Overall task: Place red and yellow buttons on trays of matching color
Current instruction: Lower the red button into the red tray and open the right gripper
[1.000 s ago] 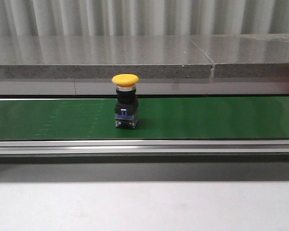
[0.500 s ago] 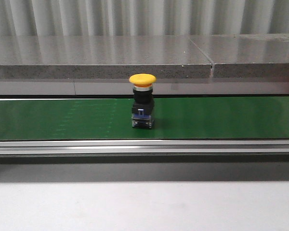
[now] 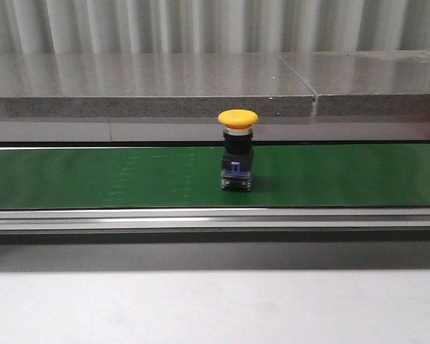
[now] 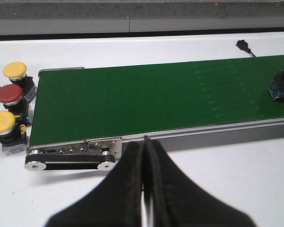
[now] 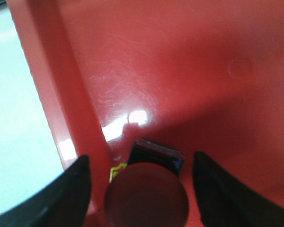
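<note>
A yellow button [image 3: 238,149] with a black body stands upright on the green conveyor belt [image 3: 93,175]; in the left wrist view the same yellow button [image 4: 283,83] is at the belt's far end. My left gripper [image 4: 145,142] is shut and empty, over the white table just in front of the belt's roller end. Beside that end wait two yellow buttons [image 4: 14,72] [image 4: 2,124] and a red button [image 4: 9,95]. My right gripper [image 5: 142,177] is open, its fingers [image 5: 71,189] apart from a red button [image 5: 146,201] standing in the red tray [image 5: 180,71]. No yellow tray shows.
A grey stone ledge [image 3: 201,86] runs behind the belt and a metal rail [image 3: 215,218] along its front. A black cable end [image 4: 244,46] lies on the white table beyond the belt. The red tray's raised rim [image 5: 52,94] is close to the red button.
The yellow button has travelled to the right along the belt, still upright. Neither gripper appears in the front view.
</note>
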`<action>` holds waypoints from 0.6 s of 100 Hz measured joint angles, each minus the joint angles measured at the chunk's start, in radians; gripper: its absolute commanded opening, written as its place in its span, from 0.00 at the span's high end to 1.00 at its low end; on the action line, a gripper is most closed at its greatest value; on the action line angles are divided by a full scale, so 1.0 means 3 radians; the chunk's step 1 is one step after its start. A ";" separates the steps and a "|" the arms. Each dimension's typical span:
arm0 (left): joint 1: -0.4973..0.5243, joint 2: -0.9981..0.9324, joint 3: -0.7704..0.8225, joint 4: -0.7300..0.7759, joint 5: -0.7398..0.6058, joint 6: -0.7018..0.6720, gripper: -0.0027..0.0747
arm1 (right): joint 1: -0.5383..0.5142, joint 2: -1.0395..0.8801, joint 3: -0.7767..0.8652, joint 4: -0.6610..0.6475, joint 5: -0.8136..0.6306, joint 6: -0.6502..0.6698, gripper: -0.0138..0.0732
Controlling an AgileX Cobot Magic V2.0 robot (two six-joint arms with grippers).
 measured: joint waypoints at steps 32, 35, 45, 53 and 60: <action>0.0000 0.0000 0.0000 0.0000 0.0000 0.0000 0.99 | 0.0091 -0.0365 0.0000 0.0000 0.0047 0.0000 0.23; 0.0000 0.0000 0.0000 0.0000 0.0000 0.0000 0.99 | 0.0109 -0.0420 0.0007 0.0000 0.0058 0.0000 0.23; 0.0000 0.0000 0.0000 0.0000 0.0000 0.0000 0.99 | 0.0178 -0.0652 0.0117 0.0000 0.0096 -0.0006 0.23; 0.0000 0.0000 0.0000 0.0000 0.0000 0.0000 0.99 | 0.0229 -0.0841 0.0271 0.0000 0.0124 -0.0006 0.23; 0.0000 0.0000 0.0000 0.0000 0.0000 0.0000 0.99 | 0.0278 -0.1028 0.0441 0.0000 0.0146 -0.0006 0.23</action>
